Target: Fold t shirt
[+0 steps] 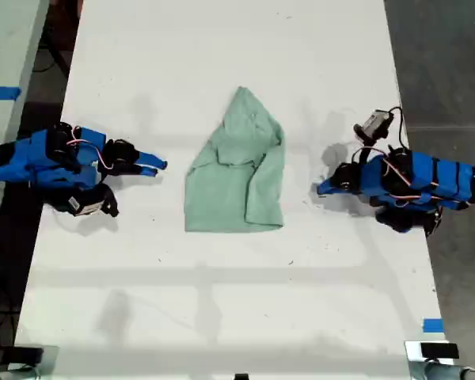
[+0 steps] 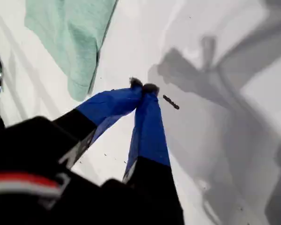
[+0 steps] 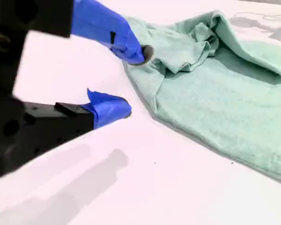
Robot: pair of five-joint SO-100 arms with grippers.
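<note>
While the t shirt (image 1: 237, 174) lies near the middle of the white table (image 1: 222, 301), it is only partly folded. Its pointed end is toward the top of the exterior view, and its straight hem is toward the bottom. One side looks flapped over and bunched up, so it is not neat yet. The second gripper (image 3: 133, 80) is the closer one. It comes in from the exterior view's left (image 1: 157, 167). Its jaws are apart and hold nothing, and both blue tips are still a little short of the cloth, by the bunched part. The first gripper (image 2: 144, 86) sits on the exterior view's right (image 1: 324, 188), a little away from the shirt. Its tips are pressed together with nothing between them. The next step is likely a grab at the near edge. To do it well, the second gripper should go low, slide one tip under the top layer only, and close gently. Then it should lift just a little, so the rest of the shirt does not slide.
</note>
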